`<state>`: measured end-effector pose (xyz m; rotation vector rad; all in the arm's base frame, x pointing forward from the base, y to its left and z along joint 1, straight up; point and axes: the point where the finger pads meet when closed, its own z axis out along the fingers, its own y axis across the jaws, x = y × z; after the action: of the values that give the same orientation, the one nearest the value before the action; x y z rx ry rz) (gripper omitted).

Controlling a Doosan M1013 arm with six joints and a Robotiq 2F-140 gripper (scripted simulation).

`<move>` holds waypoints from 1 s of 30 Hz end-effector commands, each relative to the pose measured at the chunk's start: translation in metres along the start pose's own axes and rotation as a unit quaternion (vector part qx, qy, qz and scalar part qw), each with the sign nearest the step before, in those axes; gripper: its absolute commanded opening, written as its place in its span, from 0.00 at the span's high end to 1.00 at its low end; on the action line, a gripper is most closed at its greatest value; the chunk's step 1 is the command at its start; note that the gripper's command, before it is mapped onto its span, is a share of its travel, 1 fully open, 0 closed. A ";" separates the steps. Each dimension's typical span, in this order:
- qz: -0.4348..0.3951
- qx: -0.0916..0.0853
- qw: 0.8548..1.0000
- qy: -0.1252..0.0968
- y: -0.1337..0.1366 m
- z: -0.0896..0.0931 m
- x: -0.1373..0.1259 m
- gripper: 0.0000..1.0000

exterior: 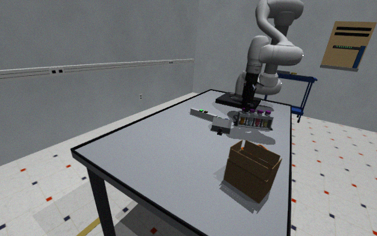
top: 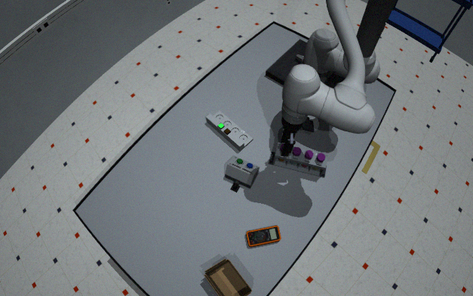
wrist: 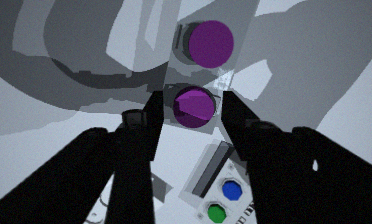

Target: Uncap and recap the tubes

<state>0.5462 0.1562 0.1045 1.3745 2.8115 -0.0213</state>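
The tube rack holds four tubes, each with a purple cap on. My gripper hangs straight down over the end tube nearest the key housing. In the wrist view my fingers stand on either side of that tube's cap with a narrow gap on each side, so the gripper is open and holds nothing. The neighbouring cap sits just beyond. The cap tray has its green lamp lit, and its nests look empty. The key housing carries the green key and the blue key.
An orange multimeter lies toward the near end of the table. An open cardboard box stands at the near edge. The arm's base plate is behind the rack. A blue cart stands off the table.
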 end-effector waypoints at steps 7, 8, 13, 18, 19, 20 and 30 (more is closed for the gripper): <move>-0.140 -0.004 0.990 0.007 0.000 -0.001 0.000 0.59; -0.140 -0.004 0.990 0.007 0.000 -0.001 0.000 0.59; -0.140 -0.004 0.990 0.007 0.000 -0.001 0.000 0.70; -0.140 -0.004 0.990 0.007 0.000 -0.001 0.000 0.70; -0.140 -0.004 0.990 0.007 0.000 -0.001 0.000 0.70; -0.140 -0.004 0.990 0.007 0.000 -0.001 0.000 0.70; 0.010 -0.003 1.000 0.007 0.000 -0.001 0.000 0.70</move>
<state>0.5462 0.1560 0.1045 1.1569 2.9235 0.0042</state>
